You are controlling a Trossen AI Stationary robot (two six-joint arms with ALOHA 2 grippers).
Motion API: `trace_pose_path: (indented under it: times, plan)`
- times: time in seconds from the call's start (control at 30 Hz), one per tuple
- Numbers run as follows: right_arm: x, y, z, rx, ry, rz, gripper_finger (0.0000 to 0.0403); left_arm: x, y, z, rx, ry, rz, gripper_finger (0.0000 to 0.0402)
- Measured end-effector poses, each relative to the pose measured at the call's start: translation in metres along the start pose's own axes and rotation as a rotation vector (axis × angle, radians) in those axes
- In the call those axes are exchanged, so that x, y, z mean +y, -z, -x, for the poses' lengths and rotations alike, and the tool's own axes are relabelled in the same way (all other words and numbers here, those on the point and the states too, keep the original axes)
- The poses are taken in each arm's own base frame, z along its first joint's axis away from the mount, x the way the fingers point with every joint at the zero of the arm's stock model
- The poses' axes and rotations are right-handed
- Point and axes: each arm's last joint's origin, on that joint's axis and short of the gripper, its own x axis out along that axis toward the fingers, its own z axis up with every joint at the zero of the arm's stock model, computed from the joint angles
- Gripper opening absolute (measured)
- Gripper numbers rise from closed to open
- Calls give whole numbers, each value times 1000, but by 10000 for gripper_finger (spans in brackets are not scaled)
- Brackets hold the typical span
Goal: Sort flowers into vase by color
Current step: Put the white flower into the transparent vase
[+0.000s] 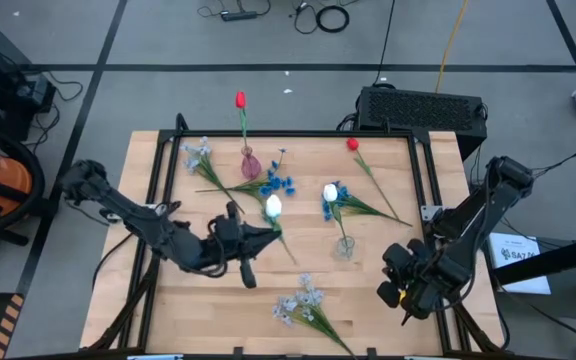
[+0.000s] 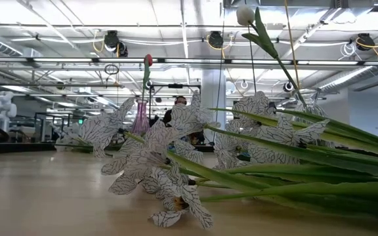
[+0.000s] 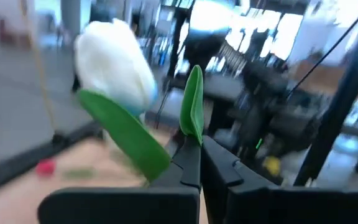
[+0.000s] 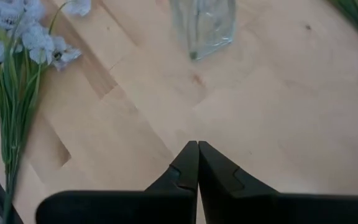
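Between the left gripper [image 3: 199,163] fingers, pinched white tulip [image 3: 114,65]; overhead, right gripper [image 1: 400,283] closed, empty.

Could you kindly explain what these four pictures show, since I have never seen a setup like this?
They show one moment from four cameras: one overhead, one at table height, one on each arm's wrist. Two dark robot arms work at a wooden table, sorting artificial flowers into vases by colour. The left hand is shut on a white tulip; the left wrist view shows its bud close up. The right hand waits near the table's right edge, shut and holding nothing. A pink vase holds a red tulip; a clear vase holds another white tulip. Loose on the table lie a second red tulip, two blue sprays and two pale lavender sprays.
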Motion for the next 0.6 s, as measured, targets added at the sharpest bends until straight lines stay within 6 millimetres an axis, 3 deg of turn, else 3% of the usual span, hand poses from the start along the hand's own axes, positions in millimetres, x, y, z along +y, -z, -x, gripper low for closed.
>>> trace_pose_path:
  times: [0.3,0.6]
  plan:
    - [12,7,-11,46,-26,49,0,-7,12,-46,-82,14,7,0]
    - [16,33,-13,111,-14,85,0,-23,-11,-94,-39,-12,-119,0]
